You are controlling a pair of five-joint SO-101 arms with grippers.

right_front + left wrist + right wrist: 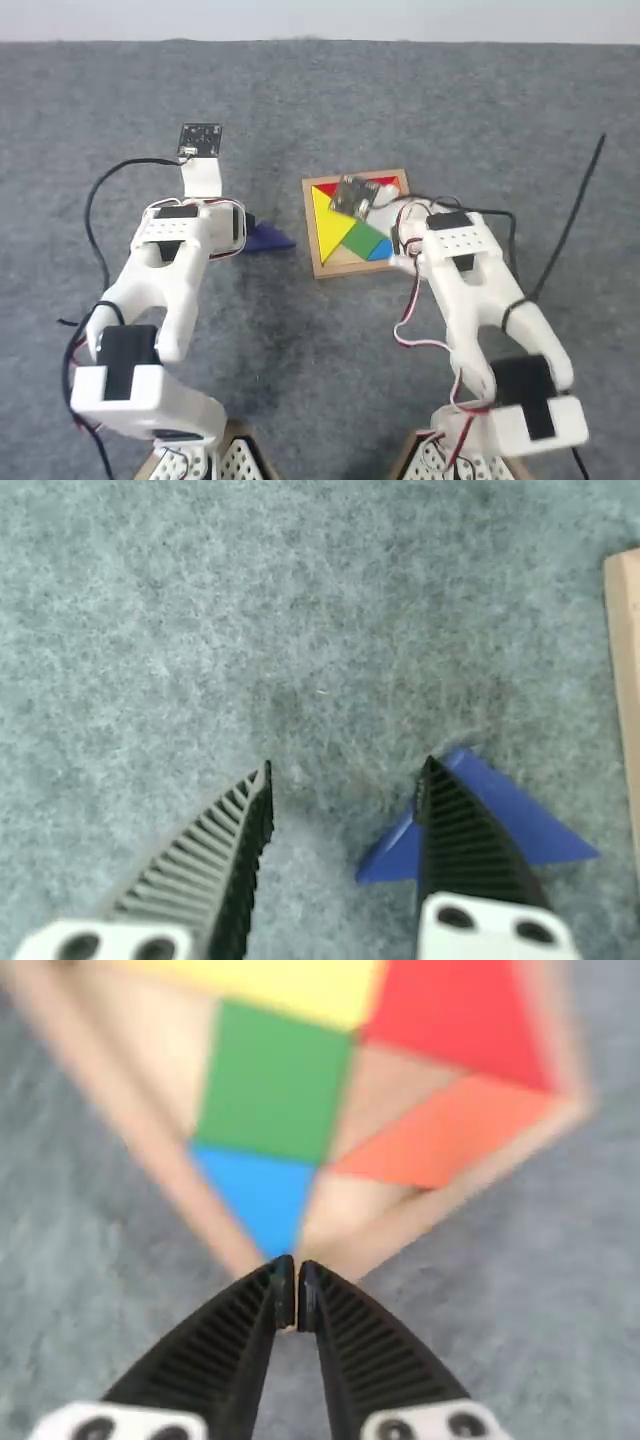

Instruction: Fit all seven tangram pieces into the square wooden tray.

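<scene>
Nearest me, the left gripper (347, 770), fingers spread wide, hangs over a dark blue triangle (520, 825) on the grey carpet (150, 630), just beside the wooden tray (340, 264). The right gripper (297, 1265), tips pressed together, sits at the tray's rim. The yellow piece (330, 228), red piece (455, 1020), green piece (270, 1080), orange piece (445, 1135) and blue piece (255, 1190) lie inside with bare wood showing between them. I'd say it's past halfway.

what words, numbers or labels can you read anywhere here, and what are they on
None can be read.
The wooden tray, its coloured pieces and the blue triangle carry no print.
Any marking on the small circuit board on one arm's wrist is too small to read.
</scene>
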